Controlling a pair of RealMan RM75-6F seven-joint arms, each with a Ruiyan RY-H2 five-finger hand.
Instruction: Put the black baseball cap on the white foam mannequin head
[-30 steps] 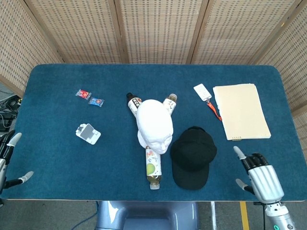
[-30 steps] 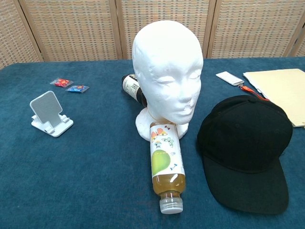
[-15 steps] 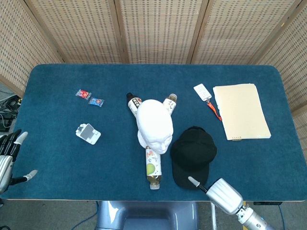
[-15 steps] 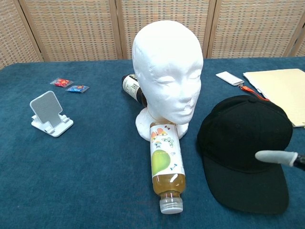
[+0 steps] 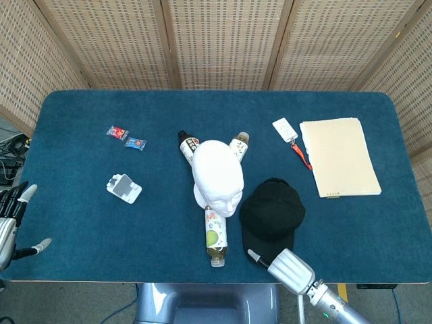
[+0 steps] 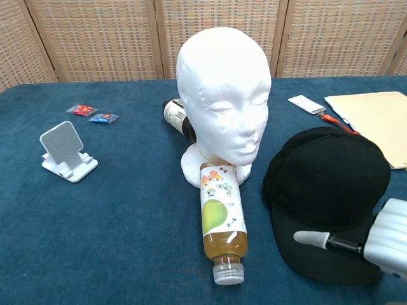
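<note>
The black baseball cap point(image 5: 271, 214) point(image 6: 327, 185) lies flat on the blue table, brim toward the front edge, just right of the white foam mannequin head point(image 5: 217, 175) point(image 6: 224, 100), which stands upright. My right hand point(image 5: 287, 266) point(image 6: 381, 243) is down at the cap's brim at the front edge, one finger stretched left, holding nothing. At the table's front-left corner, my left hand point(image 5: 12, 223) shows with its fingers spread and empty; the chest view does not show it.
A green-labelled bottle point(image 5: 215, 236) point(image 6: 221, 222) lies in front of the mannequin, and two more bottles point(image 5: 187, 145) lie behind it. A white phone stand point(image 5: 123, 188) and snack packets point(image 5: 126, 138) sit left. A cream folder point(image 5: 339, 156) and a tag point(image 5: 285, 129) lie at the right.
My right hand has swung from the table's front-right corner leftward to the cap's brim. The left hand has shifted only slightly.
</note>
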